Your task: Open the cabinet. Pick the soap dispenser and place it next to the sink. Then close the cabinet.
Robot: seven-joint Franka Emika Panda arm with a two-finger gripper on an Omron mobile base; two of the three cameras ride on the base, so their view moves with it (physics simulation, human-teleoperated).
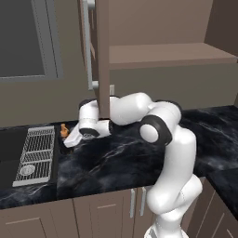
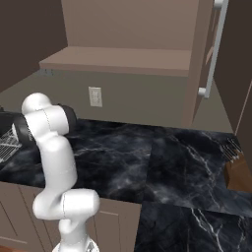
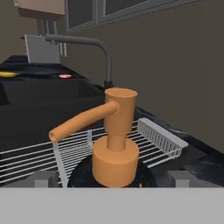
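While gripper (image 1: 66, 138) seemingly holds soap dispenser (image 3: 114, 151), cab. (image 1: 100, 56) open.

One soap dispenser (image 3: 114, 148), one sink (image 1: 11, 144).

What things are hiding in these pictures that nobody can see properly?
- Soap dispenser: its black bottle is cut off at the hand view's bottom; in the left base view the arm covers part of it.
- Pincer: open or shut, no view tells.
- Sink: the left base view's left edge cuts it off.
- Cabinet: the top is cut off.
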